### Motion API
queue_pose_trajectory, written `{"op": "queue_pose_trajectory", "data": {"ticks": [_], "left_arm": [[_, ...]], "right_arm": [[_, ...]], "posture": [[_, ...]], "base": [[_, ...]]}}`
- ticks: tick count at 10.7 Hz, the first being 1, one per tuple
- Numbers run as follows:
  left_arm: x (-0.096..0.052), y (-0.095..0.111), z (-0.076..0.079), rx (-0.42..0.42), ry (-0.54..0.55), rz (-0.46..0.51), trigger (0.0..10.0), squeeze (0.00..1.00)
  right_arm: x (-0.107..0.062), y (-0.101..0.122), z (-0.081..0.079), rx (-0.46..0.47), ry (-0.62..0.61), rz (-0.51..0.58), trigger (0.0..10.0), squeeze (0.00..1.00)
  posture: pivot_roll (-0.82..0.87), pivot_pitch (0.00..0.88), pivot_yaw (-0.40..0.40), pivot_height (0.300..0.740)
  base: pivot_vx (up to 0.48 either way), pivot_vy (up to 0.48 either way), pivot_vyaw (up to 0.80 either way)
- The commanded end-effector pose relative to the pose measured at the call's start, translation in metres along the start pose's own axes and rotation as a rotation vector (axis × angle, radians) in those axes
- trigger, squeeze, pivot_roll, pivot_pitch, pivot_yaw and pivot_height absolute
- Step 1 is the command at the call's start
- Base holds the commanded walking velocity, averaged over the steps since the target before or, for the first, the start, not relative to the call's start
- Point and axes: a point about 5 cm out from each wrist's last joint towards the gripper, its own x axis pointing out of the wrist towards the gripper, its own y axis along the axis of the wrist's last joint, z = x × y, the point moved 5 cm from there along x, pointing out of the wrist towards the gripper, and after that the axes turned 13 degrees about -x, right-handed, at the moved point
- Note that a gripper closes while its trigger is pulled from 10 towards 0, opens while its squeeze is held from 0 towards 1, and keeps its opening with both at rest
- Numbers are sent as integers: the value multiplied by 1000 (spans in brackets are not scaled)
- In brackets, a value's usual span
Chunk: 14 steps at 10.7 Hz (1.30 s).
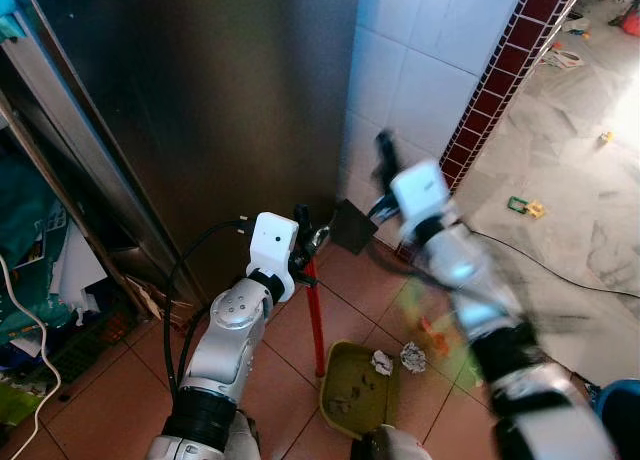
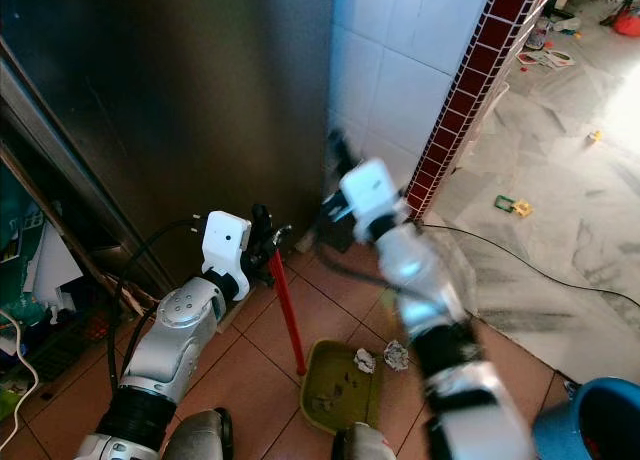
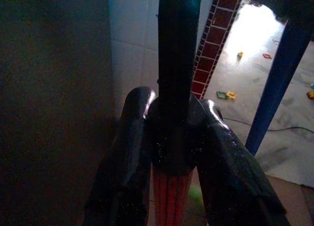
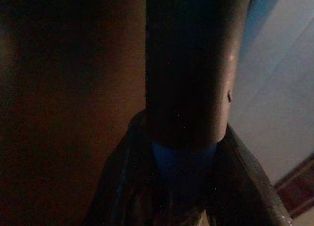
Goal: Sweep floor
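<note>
Standing before the tall dark stainless-steel cabinet front on the terracotta-tiled floor, the robot appears to be at the collection step: the olive-green plastic dustpan rests on the tiles with 2 crumpled white paper scraps at its rim. The left gripper is clamped on the black grip of the dustpan's upright red handle, and the right gripper, raised and motion-blurred near the white wall tiles, is closed around a blue broom pole. The next move likely calls for a short broom stroke driving both scraps into the steadied pan.
</note>
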Motion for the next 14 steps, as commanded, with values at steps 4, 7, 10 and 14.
{"op": "queue_pose_trajectory", "data": {"ticks": [4, 7, 10, 14], "left_arm": [[0, -6, -5, -3, 36, -14, 10000, 0], [3, -11, -3, -21, 42, -35, 10000, 0], [6, -6, 1, -47, 26, -17, 10000, 0], [-1, 16, 12, -32, -18, 61, 10000, 0]], "right_arm": [[9, 31, 6, 245, 13, 88, 10000, 0], [20, 76, 22, 285, 36, 187, 10000, 0], [17, 104, 42, 99, -35, 299, 10000, 0], [-5, 105, 62, -96, -196, 338, 10000, 0]], "posture": [[16, 63, -39, 740], [12, 44, -36, 740], [8, 18, -27, 740], [8, 5, -20, 740]], "base": [[0, 0, 0], [0, 0, 0], [0, 0, 0], [0, 0, 0]]}}
